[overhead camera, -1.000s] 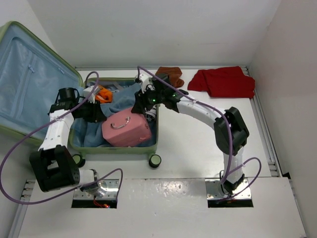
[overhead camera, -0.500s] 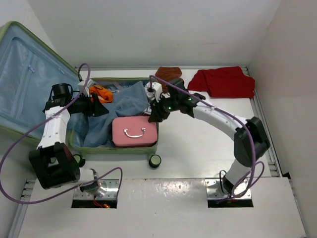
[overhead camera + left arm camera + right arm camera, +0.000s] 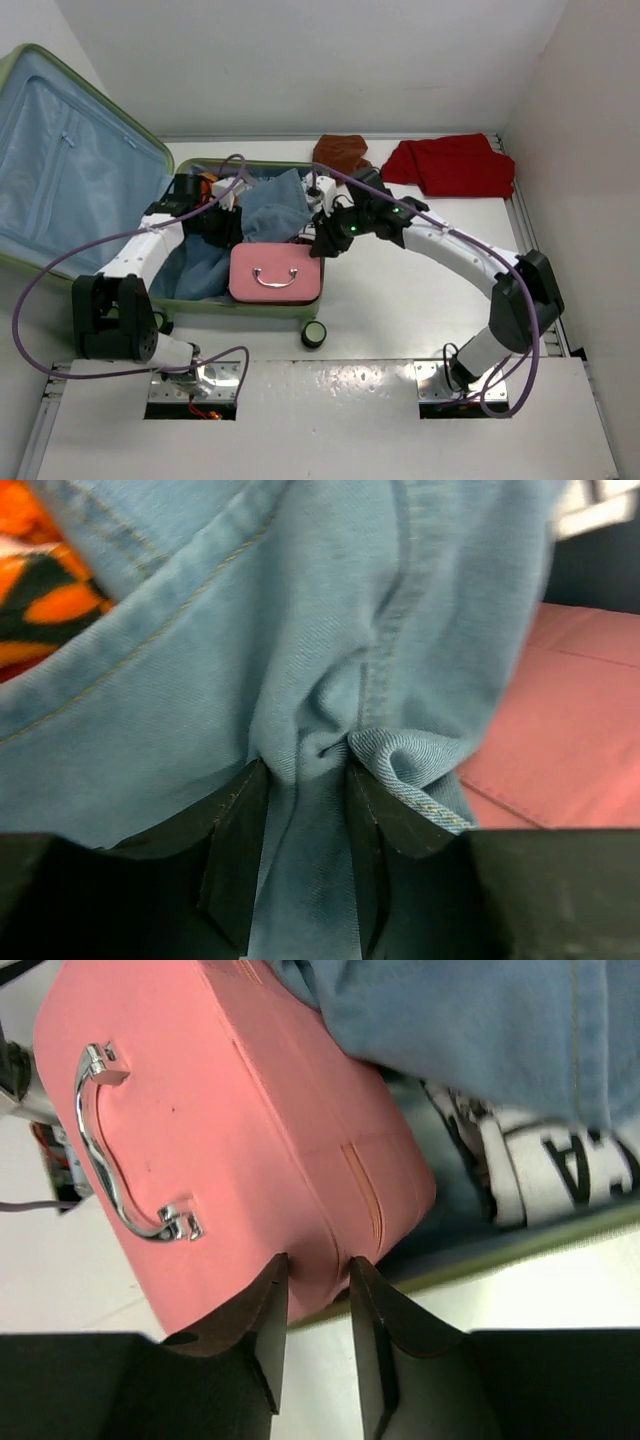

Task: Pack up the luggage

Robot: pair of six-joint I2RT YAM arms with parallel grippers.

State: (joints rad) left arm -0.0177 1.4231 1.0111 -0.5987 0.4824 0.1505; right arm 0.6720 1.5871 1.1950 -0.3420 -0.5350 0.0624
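Note:
The luggage (image 3: 250,308) lies open, its blue-lined lid (image 3: 70,170) propped up at the left. Inside lie blue jeans (image 3: 275,200) and a pink case (image 3: 275,272) with a metal handle, flat at the front right. My left gripper (image 3: 222,222) is down in the luggage. In its wrist view its jaws (image 3: 305,770) are shut on a fold of the jeans (image 3: 200,660). My right gripper (image 3: 322,245) is at the pink case's right end. Its jaws (image 3: 318,1265) are slightly open at the edge of the pink case (image 3: 220,1110), above the luggage's green rim (image 3: 520,1240).
An orange patterned garment (image 3: 205,182) lies at the back left of the luggage, and a white item with black print (image 3: 540,1160) lies under the jeans. A brown cloth (image 3: 342,152) and a red cloth (image 3: 455,165) lie on the table behind. A wheel (image 3: 314,334) juts out at the front.
The pink case went from tilted to lying flat at the front right. My left gripper moved right from the luggage's left side onto the jeans. My right gripper stayed with the case's right end.

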